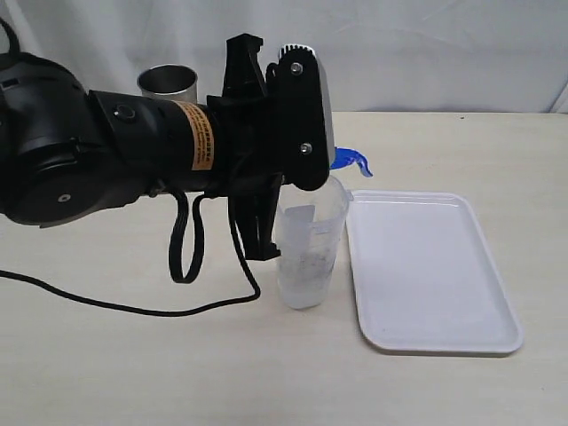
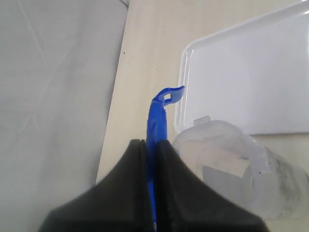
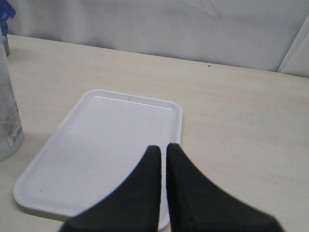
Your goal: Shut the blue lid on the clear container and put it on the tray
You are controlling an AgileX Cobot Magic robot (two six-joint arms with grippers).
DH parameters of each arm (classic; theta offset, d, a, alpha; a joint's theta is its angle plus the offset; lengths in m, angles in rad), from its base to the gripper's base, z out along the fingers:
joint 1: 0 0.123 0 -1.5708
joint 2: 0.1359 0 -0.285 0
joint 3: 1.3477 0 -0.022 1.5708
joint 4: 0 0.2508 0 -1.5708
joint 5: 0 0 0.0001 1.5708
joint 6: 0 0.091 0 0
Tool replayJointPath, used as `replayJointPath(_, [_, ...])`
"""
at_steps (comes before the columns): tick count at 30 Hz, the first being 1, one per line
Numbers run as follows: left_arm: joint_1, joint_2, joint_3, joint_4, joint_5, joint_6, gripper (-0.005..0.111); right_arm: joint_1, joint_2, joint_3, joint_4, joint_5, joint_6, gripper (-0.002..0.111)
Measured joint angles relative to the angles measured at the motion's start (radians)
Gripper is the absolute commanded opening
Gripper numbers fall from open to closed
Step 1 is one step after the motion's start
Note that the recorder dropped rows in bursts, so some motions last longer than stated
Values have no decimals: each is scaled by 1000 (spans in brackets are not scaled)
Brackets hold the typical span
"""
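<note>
1. Beige tabletop (image 1: 106, 373); white cloth (image 1: 426, 53) behind.
2. Upright clear container (image 1: 306, 257) just beside tray (image 1: 426, 266), not on it.
3. Clamped on blue lid (image 2: 157, 113): left gripper (image 2: 148, 144), lid edge-on by container's rim.
4. Closed, empty, near tray: right gripper (image 3: 163, 147).
5. Farthest back, steel cup (image 1: 167, 82).

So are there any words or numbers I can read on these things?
Nothing here can be read for sure.
The orange label on the black arm: dark print, too small to read.
The sticker on the clear container: faint marks, too blurred to read.
The blue lid and the tray: no writing shows.
</note>
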Motion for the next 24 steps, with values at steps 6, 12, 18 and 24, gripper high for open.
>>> replayJointPath(6, [-4,0,0,0,58,0,0,0,0,0,0,0,0,5])
replayJointPath(12, [-36,-1,0,0,78,0,0,0,0,0,0,0,0,5])
replayJointPath(18, [-44,-1,0,0,131,0,0,0,0,0,0,0,0,5])
replayJointPath(24, [-44,-1,0,-24,165,0,0,0,0,0,0,0,0,5])
